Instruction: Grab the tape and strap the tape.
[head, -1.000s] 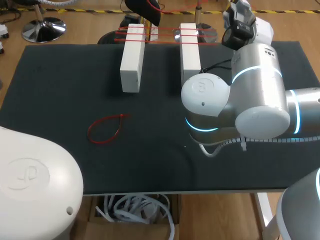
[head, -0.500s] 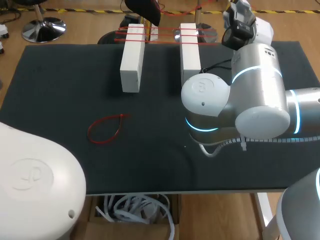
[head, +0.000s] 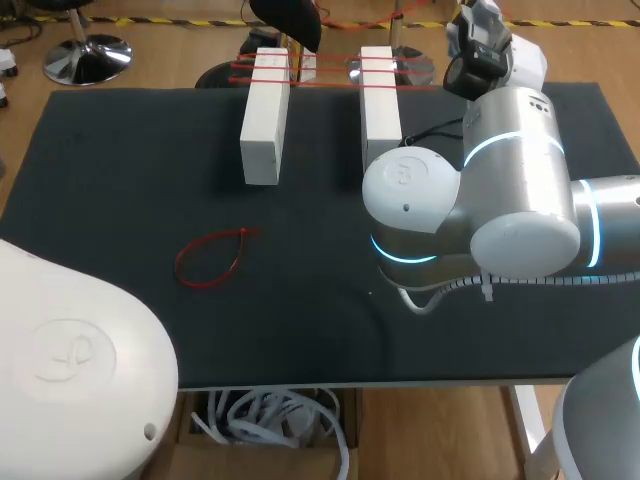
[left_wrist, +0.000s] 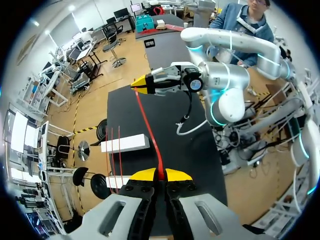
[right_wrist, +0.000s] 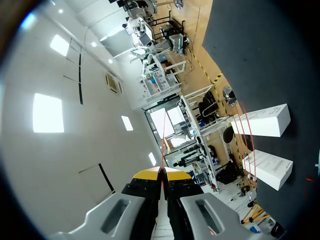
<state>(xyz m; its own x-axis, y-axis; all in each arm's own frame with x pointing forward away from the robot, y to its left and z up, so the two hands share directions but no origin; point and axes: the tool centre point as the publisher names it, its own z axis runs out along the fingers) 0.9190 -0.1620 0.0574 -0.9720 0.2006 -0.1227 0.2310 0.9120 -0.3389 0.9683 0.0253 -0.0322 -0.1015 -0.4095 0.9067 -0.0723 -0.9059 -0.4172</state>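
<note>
**Red tape pinched at both ends, stretched between the two grippers**

In the head view, the left arm (head: 75, 365) fills the near left corner of the black table (head: 120, 170). Just beyond it a loop of red tape (head: 210, 257) lies flat on the table, apart from everything else. Farther back stand two long white blocks side by side, the left block (head: 265, 115) and the right block (head: 380, 100), with a gap between them. Thin red bands (head: 312, 72) cross over both blocks at their far ends. The right arm (head: 500, 180) bulks over the table's right side, its elbow near the right block.

In the left wrist view, the left gripper (left_wrist: 160, 174) has its yellow tips pressed together on one end of a red tape (left_wrist: 147, 127). The tape runs taut, well above the table, to the right gripper (left_wrist: 142, 83), whose tips are likewise pinched on it. Both blocks and their bands lie beside the tape's line.

In the right wrist view, the right gripper (right_wrist: 161, 171) is clamped on the thin tape, which leads straight ahead from its fingertips.
</note>
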